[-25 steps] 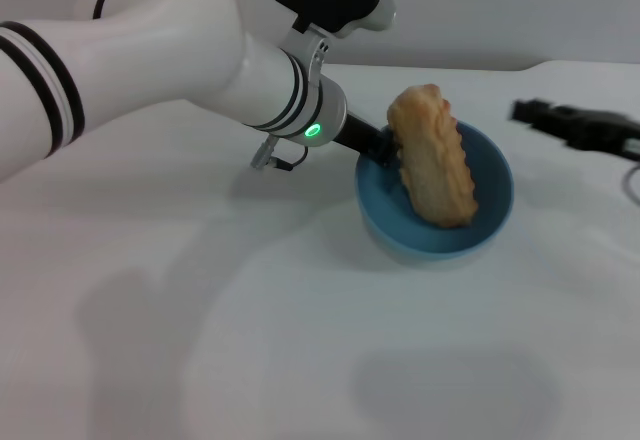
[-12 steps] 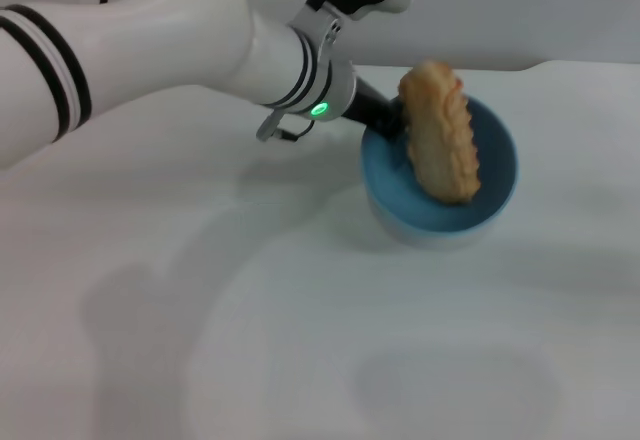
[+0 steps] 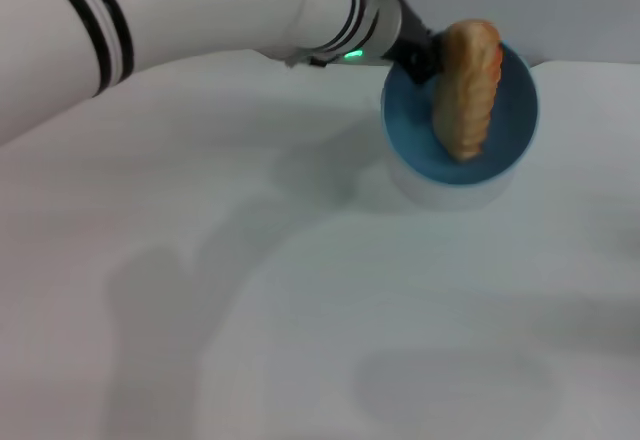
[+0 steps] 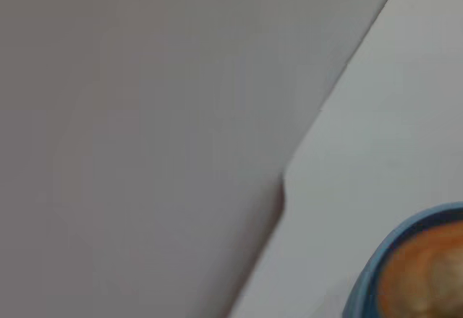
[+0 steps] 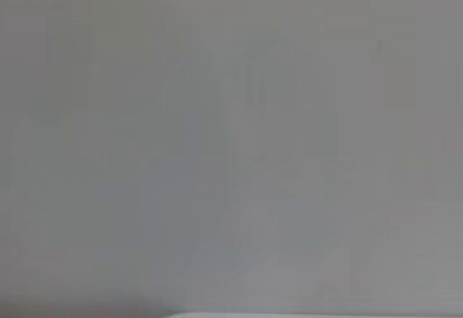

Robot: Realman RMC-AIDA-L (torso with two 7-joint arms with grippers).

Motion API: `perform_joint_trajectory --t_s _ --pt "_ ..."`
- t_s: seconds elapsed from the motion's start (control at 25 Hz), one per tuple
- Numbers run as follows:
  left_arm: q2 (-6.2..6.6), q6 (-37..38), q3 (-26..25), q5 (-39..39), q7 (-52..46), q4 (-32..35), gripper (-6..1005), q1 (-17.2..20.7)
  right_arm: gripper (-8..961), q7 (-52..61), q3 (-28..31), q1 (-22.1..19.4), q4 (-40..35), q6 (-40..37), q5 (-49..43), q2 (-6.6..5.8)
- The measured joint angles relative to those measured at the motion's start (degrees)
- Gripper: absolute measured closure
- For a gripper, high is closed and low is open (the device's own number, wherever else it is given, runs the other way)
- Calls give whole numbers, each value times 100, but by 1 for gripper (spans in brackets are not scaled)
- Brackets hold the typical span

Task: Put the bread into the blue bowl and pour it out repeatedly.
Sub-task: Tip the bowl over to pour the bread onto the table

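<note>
Your left gripper (image 3: pixel 418 52) pinched the rim of the blue bowl (image 3: pixel 515 110), which looked lifted and tipped toward you. The bread (image 3: pixel 467 88) stood on end inside, its long side running up and down, maybe leaning a little.

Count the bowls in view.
1. The bowl is held tilted above the table by the left end effector, with the bread inside. None else visible.
</note>
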Motion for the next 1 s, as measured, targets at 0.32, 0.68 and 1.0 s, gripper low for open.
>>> perform_joint_trajectory --t_s 0.32,0.68,1.0 --pt "-26 -240 347 561 -58 -25 1000 -348 583 -470 47 -77 394 -103 747 -5" --pt "-23 -394 300 556 -86 -43 1000 -333 584 232 902 38 754 279 901 -38" --pt "4 -484 206 512 -665 -58 999 -157 583 2632 251 243 291 815 -826 -105"
